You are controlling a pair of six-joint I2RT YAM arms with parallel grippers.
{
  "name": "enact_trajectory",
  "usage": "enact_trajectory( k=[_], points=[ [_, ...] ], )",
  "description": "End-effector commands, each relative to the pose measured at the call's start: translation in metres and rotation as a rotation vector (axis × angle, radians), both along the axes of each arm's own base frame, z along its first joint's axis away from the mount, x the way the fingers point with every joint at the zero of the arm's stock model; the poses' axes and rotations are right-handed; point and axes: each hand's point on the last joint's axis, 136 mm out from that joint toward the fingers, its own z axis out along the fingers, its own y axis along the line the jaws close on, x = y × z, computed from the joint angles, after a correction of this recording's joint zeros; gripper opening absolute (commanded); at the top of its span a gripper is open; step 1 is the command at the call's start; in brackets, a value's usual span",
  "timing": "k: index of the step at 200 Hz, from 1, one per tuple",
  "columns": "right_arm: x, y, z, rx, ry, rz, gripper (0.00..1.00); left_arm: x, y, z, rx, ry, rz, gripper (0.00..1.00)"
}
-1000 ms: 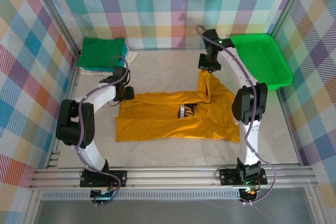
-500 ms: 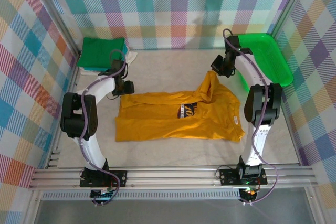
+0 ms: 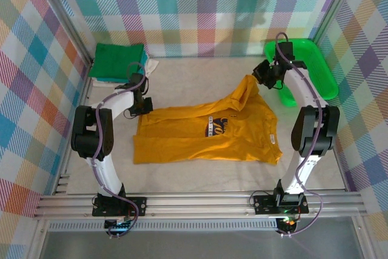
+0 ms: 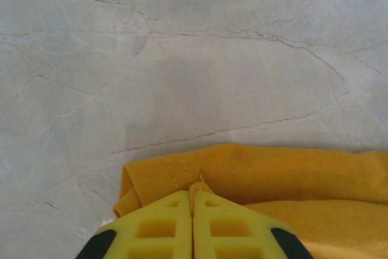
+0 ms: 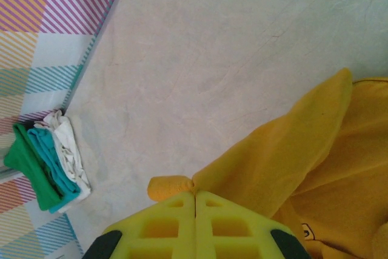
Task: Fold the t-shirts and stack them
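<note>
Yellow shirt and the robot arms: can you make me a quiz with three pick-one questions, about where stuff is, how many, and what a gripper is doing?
1. Where on the table is the stack of folded shirts? A far-left corner; B middle; C near-right corner.
2. How many shirts are in that stack? A one; B three; C six.
3. What is the left gripper doing? A standing wide open; B shut on the yellow shirt; C resting on the stack.
Answers: 1 A, the top view shows it by the far-left wall. 2 B, the right wrist view shows green, teal and white layers. 3 B, it pinches the shirt's hem in the left wrist view.
</note>
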Motion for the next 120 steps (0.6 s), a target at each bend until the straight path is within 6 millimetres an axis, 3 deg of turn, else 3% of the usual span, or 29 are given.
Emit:
enact_trajectory(
  k=[1, 29, 57, 120],
  points=[
    [0.005, -0.006, 0.028, 0.069, -0.068, -0.025, 0.0, 0.009, 0.012, 0.027, 0.052, -0.036, 0.014, 0.0],
    [0.011, -0.021, 0.037, 0.129, -0.088, -0.081, 0.0, 0.024, 0.017, 0.047, 0.071, -0.08, 0.013, 0.0],
    [0.021, -0.035, 0.033, 0.151, -0.084, -0.124, 0.0, 0.044, 0.02, 0.06, 0.084, -0.114, -0.007, 0.0],
    [0.042, -0.042, 0.028, 0.214, -0.084, -0.191, 0.0, 0.081, 0.026, 0.05, 0.138, -0.084, -0.068, 0.0]
  ],
)
